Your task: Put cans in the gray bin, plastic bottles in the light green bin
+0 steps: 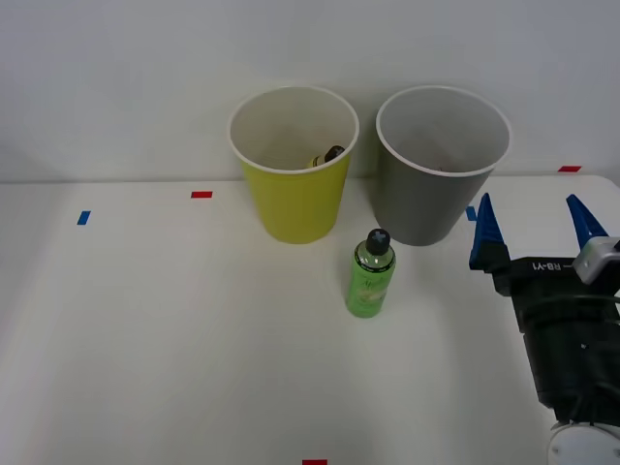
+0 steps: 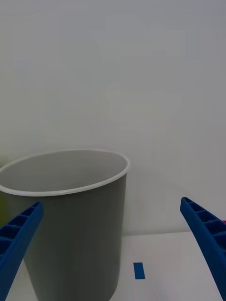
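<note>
White lettering on the right gripper body, at the front view's right edge, reads "RB-Y1"; the pale label of the green bottle is too small to read. The bottle stands upright at centre, just below the light green bin and gray bin, with open table to its left. The blue fingers are spread wide and hold nothing, right of the gray bin.

Two bins side by side — bottle standing just before them.

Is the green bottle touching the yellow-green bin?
Apart. The front view shows bare white table between the green bottle and the yellow-green bin.
</note>
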`<state>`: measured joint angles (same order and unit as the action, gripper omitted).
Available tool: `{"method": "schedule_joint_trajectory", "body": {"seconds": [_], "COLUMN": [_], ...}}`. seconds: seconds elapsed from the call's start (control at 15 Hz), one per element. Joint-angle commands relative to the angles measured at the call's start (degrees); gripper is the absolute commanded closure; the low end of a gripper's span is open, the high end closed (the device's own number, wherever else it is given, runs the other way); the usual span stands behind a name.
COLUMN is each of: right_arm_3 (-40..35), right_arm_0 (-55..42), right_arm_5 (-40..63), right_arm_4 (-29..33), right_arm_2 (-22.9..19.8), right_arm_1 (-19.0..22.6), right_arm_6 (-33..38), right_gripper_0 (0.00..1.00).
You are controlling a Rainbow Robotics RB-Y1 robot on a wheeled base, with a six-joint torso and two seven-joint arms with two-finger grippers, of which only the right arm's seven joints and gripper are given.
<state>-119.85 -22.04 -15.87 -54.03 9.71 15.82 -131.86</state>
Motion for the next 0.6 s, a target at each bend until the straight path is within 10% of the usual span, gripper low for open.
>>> {"method": "schedule_joint_trajectory", "body": {"seconds": [0.07, 0.6], "right_arm_3": [0.0, 0.1], "right_arm_0": [-3.8, -13.0], "right_arm_5": [-0.1, 0.0], "right_arm_4": [4.5, 7.2], "right_arm_2": [0.3, -0.1], "right_arm_1": [-4.1, -10.5], "right_arm_6": [0.1, 0.6], "right_gripper_0": [0.00, 0.00]}}
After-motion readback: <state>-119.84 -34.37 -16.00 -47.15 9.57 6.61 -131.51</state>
